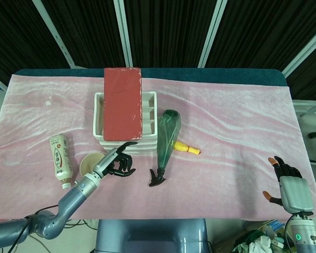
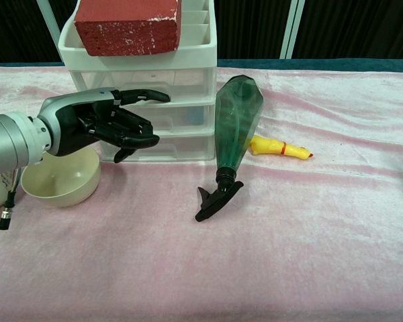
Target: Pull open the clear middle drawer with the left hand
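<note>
Task not begun in effect: the clear middle drawer point(image 2: 164, 115) sits flush in the white drawer unit point(image 2: 201, 47) while the left hand point(image 2: 104, 124), fingers loosely curled and holding nothing, hovers at its front.

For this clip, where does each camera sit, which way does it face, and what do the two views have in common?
Head view: high above the near table edge, looking down on the drawer unit; left hand and arm, right hand show.
Chest view: low at the near edge, facing the drawer fronts; only the left hand and forearm show.
Shared: drawer unit, red brick, green spray bottle, bowl, left hand.
</note>
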{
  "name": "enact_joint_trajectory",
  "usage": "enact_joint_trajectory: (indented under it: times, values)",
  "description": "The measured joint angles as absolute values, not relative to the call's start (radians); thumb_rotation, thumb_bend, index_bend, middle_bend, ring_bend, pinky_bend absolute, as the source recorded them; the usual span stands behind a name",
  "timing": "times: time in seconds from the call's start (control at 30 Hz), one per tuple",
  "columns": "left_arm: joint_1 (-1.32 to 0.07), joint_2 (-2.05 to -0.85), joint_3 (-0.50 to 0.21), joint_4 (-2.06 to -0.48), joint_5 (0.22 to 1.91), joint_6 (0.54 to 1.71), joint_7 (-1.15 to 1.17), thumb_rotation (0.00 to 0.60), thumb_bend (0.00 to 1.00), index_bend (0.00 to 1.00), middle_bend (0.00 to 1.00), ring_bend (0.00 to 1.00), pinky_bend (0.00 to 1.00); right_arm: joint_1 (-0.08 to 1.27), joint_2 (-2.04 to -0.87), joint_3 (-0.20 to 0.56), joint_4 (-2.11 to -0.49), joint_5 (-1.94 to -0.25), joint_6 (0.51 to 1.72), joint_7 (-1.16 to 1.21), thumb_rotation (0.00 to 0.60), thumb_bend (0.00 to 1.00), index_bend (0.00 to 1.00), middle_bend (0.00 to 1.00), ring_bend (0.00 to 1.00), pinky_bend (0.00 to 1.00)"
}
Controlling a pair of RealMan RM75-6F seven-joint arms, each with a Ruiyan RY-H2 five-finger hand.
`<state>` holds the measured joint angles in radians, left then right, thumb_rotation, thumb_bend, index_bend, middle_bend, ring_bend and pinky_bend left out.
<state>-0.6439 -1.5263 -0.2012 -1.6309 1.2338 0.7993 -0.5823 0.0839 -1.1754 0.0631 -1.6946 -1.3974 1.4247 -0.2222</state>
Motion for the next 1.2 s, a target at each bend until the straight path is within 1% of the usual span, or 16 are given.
enact_joint_trajectory:
  times: [0.33, 1.2]
  values:
    - [-0.632, -1.524, -0.200, -1.640, 1.241, 0.826, -0.581, 0.600, 0.32, 0.00, 0.69, 0.65, 0.73, 0.084, -1.176, 0.062, -1.694, -1.400, 1.426, -0.223, 0.600, 0.08, 0.14, 0.10, 0.19, 0.21]
    - [-0.642, -1.531, -0.202, -1.633, 1.258, 0.807, -0.611, 0.600, 0.32, 0.00, 0.69, 0.65, 0.73, 0.084, -1.175, 0.062, -1.695, -1.396, 1.423, -0.222, 0.600, 0.08, 0.15, 0.10, 0.19, 0.21]
